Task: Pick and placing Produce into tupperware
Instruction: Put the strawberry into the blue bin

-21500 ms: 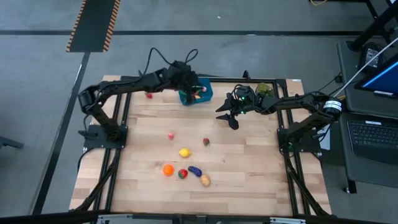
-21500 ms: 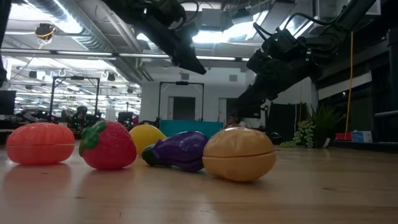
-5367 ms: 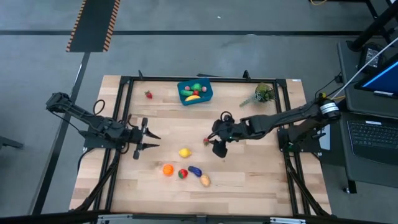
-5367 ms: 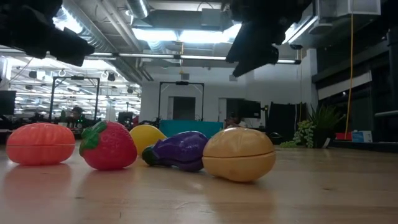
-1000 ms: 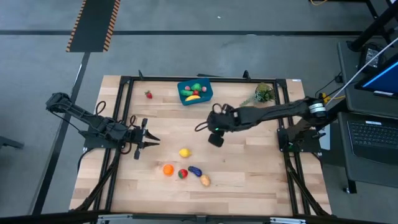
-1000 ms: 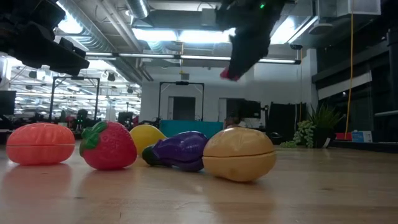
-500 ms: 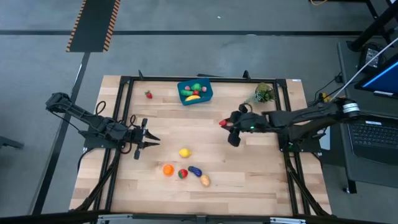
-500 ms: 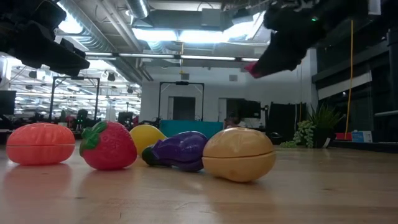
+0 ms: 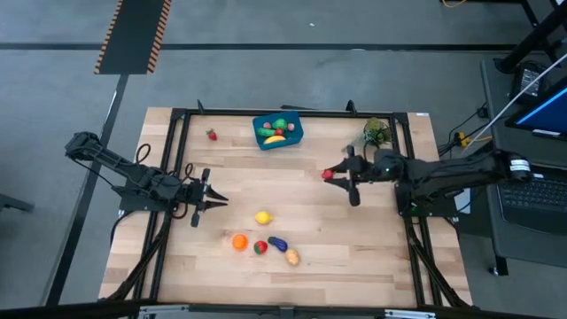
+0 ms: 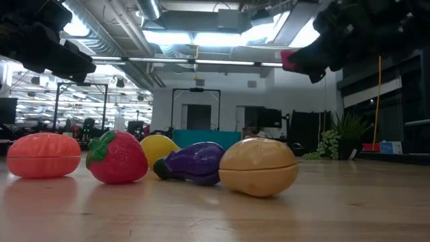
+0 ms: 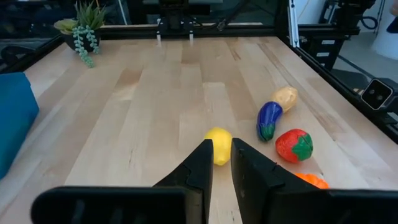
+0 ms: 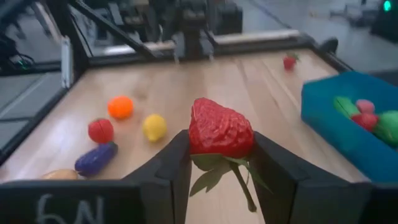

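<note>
My right gripper (image 12: 219, 163), raised over the desk's (image 9: 354, 257) right half, pinches a red strawberry (image 12: 220, 129) between its jaws. Beyond it lie the lemon (image 12: 154, 127), orange (image 12: 120, 106), eggplant (image 12: 95, 158) and a second strawberry (image 12: 100, 130). The blue tupperware (image 9: 278, 131) sits at the far edge, holding several pieces. My left gripper (image 9: 211, 199) hovers at the left, jaws nearly together, empty.
</note>
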`<action>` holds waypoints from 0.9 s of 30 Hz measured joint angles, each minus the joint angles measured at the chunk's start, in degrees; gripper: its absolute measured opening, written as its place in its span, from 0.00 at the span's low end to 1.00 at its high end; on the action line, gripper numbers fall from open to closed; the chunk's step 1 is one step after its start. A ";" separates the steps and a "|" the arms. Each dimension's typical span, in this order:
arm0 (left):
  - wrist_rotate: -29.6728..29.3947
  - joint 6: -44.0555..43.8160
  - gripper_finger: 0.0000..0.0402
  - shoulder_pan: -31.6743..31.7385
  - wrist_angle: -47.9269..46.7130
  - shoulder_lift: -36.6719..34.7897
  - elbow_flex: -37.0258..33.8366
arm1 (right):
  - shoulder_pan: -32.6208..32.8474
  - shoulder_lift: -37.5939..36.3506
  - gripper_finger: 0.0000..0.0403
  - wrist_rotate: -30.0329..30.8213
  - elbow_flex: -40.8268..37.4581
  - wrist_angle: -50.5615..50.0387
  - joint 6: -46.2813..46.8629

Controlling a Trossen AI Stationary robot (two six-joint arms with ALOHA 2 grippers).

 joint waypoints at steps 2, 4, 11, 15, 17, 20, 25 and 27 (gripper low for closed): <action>0.00 0.00 0.11 0.00 0.00 0.00 0.00 | -1.32 -0.08 0.34 -2.31 -2.46 5.50 -0.69; 0.00 0.00 0.10 0.00 0.00 0.00 0.00 | -2.45 -0.06 0.34 -4.34 -4.59 10.56 -1.06; -0.42 0.33 0.07 0.00 0.00 0.00 0.00 | -5.60 -0.05 0.34 -7.98 -8.49 20.95 -2.87; -2.65 0.45 0.05 0.00 0.00 0.00 0.00 | -6.98 -0.05 0.34 -9.53 -8.53 21.61 -7.04; -4.76 0.45 0.04 0.00 0.01 0.00 0.00 | -8.09 -0.05 0.34 -11.39 -8.53 22.63 -8.39; -8.08 -0.33 0.03 0.00 1.14 0.00 0.00 | -10.24 -0.05 0.34 -15.97 -8.53 23.63 -9.74; -9.09 -0.48 0.00 0.11 3.22 -0.02 0.00 | -13.48 0.22 0.34 -19.65 -8.53 23.39 -9.72; -9.09 -0.50 0.00 0.11 3.19 -0.01 0.00 | -14.34 0.23 0.34 -20.70 -8.53 23.32 -9.61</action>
